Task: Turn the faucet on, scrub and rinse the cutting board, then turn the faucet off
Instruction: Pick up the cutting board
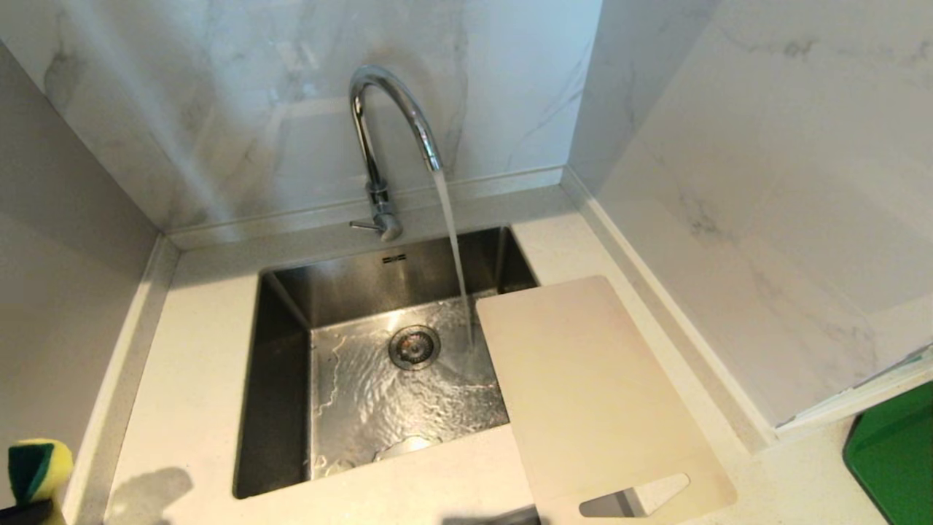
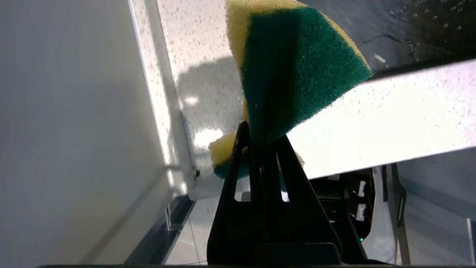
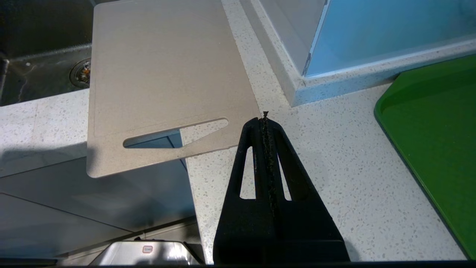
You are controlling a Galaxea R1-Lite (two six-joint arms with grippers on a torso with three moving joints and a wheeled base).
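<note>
Green-and-yellow sponge sits pinched in the left claw, jaws clenched on its lower end, most of the foam sticking out past the tips. This claw hovers well above the near left edge of the surface, sponge casting a shadow on the white speckled top. Risk: grip is only on a narrow bit of the foam, so a hard scrub could twist or pull it free.

Right claw is clenched on nothing, parked well above the surface. Cutting board lies just ahead and to one side of its tips, near but apart. The handle end with the slanted cutout overhangs the near edge of the surface; the far end overhangs the sink. Risk: nothing holds the board, so sponge pressure on either overhanging end could tip it into the sink or off the front edge.

Green tray sits on the other side of the right claw, out of play.

Further out, faucet is running; stream lands in the sink right beside the board's far corner, barely on it if at all. Risk: splash onto the surface, and rinsing won't reach the board unless it shifts under the stream.

Writing: small dark mark on sink's back wall, unreadable. Small red-edged label in right wrist view, unreadable.
</note>
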